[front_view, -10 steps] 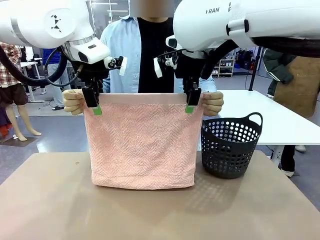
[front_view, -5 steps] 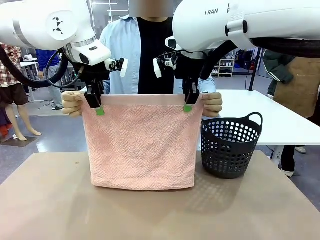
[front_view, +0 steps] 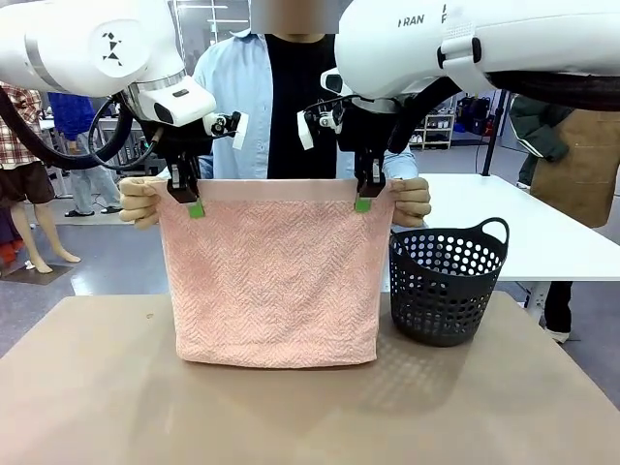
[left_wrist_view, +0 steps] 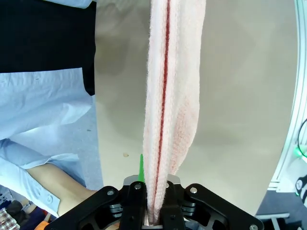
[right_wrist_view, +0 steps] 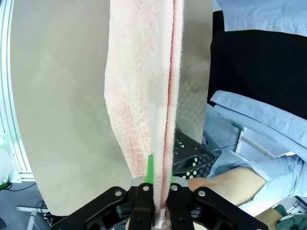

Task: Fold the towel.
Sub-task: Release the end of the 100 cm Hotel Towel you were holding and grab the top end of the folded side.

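The pale salmon-pink towel point(front_view: 276, 276) hangs doubled in front of the person, its lower edge resting on the table. My left gripper point(front_view: 195, 204) is shut on the towel's top hem near its left corner, and my right gripper point(front_view: 363, 201) is shut on the hem near its right corner. The person's left-side hand point(front_view: 141, 201) and right-side hand point(front_view: 413, 201) grip the two outer corners beside my grippers. In the left wrist view the towel point(left_wrist_view: 168, 110) runs edge-on out of the closed fingers point(left_wrist_view: 136, 211). The right wrist view shows the towel point(right_wrist_view: 144, 96) the same way.
A dark perforated basket point(front_view: 448, 284) stands on the table right of the towel, close to its right edge. The tan table point(front_view: 310, 417) stretches toward me in front of the towel. A white table point(front_view: 523, 228) stands behind at the right.
Both grippers have closed onto the towel's top hem, their green pads rising slightly to the hem. The towel and the person's hands stay in place.
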